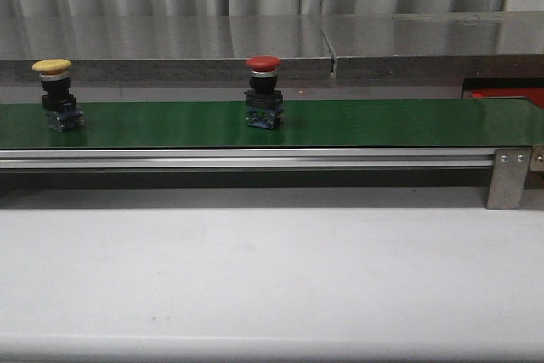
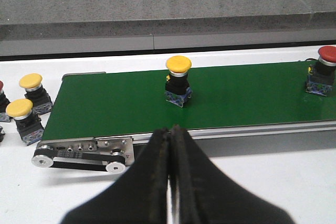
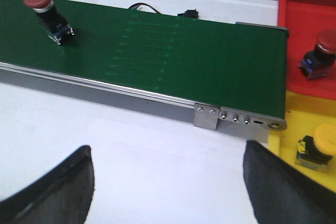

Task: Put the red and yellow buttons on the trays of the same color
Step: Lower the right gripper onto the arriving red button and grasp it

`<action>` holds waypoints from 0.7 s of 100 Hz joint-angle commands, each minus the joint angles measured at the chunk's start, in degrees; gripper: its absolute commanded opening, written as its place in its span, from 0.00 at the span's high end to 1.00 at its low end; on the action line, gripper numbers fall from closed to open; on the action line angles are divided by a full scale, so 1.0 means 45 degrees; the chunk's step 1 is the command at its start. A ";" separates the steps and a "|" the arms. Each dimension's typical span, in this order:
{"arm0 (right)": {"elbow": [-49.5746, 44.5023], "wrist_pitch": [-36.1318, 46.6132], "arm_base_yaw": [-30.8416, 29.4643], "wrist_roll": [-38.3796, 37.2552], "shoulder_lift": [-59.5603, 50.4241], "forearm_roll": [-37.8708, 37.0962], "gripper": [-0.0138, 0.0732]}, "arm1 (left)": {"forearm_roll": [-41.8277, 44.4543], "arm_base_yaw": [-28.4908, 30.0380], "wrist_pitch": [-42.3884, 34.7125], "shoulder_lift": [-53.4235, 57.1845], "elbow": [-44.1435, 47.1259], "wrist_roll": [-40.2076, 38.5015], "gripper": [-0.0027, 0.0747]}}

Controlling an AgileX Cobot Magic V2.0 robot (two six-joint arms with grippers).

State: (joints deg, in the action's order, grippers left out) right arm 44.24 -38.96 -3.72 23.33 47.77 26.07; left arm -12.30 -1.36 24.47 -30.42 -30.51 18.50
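A yellow button (image 1: pixel 55 93) stands at the left of the green belt (image 1: pixel 382 121), and a red button (image 1: pixel 264 91) stands near its middle. Both show in the left wrist view, yellow (image 2: pixel 178 80) and red (image 2: pixel 323 70); the red one also shows in the right wrist view (image 3: pixel 46 13). The red tray (image 3: pixel 304 3) holds one red button (image 3: pixel 320 53); the yellow tray (image 3: pixel 299 111) beside it holds one yellow button (image 3: pixel 316 146). A sliver of the red tray shows in the front view (image 1: pixel 506 93). My left gripper (image 2: pixel 171 129) is shut and empty, short of the belt. My right gripper (image 3: pixel 168 174) is open and empty over the white table.
Two spare yellow buttons (image 2: pixel 32 90) (image 2: pixel 25 120) and part of a red one (image 2: pixel 2 100) stand on the table off the belt's left end. The belt's pulley bracket (image 2: pixel 84 153) and end bracket (image 3: pixel 239 118) stick out. A black cable (image 3: pixel 163 11) lies behind the belt.
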 commanded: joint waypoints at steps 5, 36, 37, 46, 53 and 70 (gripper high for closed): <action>0.1214 0.0612 0.0302 0.0764 0.1534 0.0749 0.17 | -0.0214 -0.0101 -0.1048 -0.0001 -0.0342 -0.0053 0.99; 0.3529 0.1561 0.2584 0.0966 0.5668 0.0517 0.17 | -0.0214 -0.0101 -0.1048 -0.0001 -0.0342 -0.0053 0.99; 0.3656 0.1598 0.2628 0.0966 0.5849 0.0493 0.17 | -0.0214 -0.0101 -0.1048 -0.0001 -0.0342 -0.0053 0.99; 0.4514 0.1684 0.3133 0.0966 0.7022 0.0338 0.17 | -0.0214 -0.0101 -0.1048 -0.0001 -0.0342 -0.0053 0.99; 0.5210 0.1636 0.3451 0.0966 0.7875 0.0324 0.17 | -0.0214 -0.0101 -0.1048 -0.0001 -0.0342 -0.0053 0.99; 0.6724 0.1566 0.4011 0.0966 0.9569 0.0310 0.17 | -0.0214 -0.0101 -0.1048 -0.0001 -0.0342 -0.0053 0.99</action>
State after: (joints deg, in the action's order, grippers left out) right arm 69.90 -34.49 13.46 27.17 89.72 27.13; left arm -12.34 -1.36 24.33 -30.42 -30.51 18.50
